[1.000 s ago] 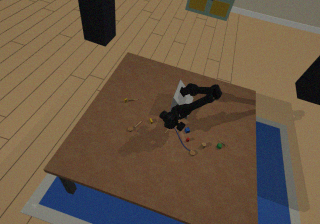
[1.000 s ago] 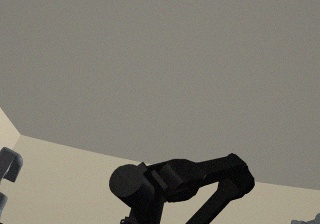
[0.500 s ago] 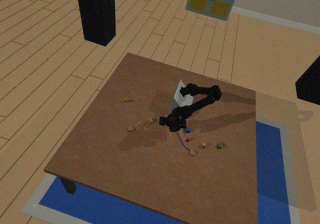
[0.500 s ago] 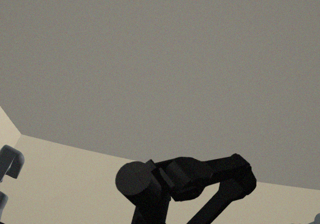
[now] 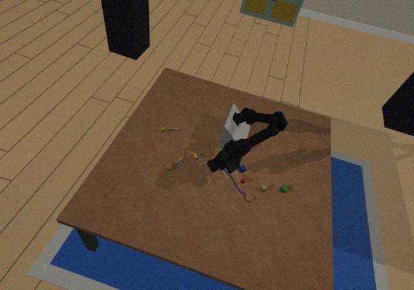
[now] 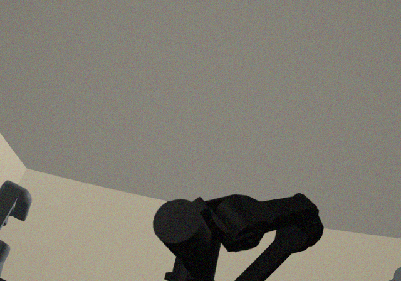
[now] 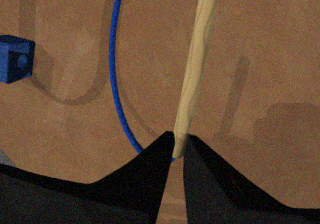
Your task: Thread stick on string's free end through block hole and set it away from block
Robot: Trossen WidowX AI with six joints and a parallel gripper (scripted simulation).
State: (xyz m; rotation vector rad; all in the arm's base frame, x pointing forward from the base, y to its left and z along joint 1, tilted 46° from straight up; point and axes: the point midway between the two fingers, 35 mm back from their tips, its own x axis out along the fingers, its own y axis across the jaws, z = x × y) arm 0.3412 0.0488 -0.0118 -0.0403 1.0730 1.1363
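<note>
My gripper [image 5: 223,169] [image 7: 178,141] is shut on the pale wooden stick [image 7: 196,54] [image 5: 226,174], near its string end. The stick points away from the fingertips, above the table, with its shadow apart from it. The blue string [image 7: 113,59] [image 5: 235,180] runs from the stick's held end to the round wooden button [image 5: 249,197]. A small blue block [image 5: 242,168] [image 7: 17,59] stands close by, left of the stick in the wrist view. One face there shows a round mark like a hole; whether it goes through is unclear. The string runs outside this block. The exterior view shows only the arm.
A red piece [image 5: 242,180], a tan cylinder [image 5: 263,188] and a green cube [image 5: 283,188] with a loose stick [image 5: 288,185] lie toward the right. A yellow cylinder [image 5: 195,156], another wooden disc [image 5: 169,166] with a stick [image 5: 179,160], and a yellow cube [image 5: 162,129] are left.
</note>
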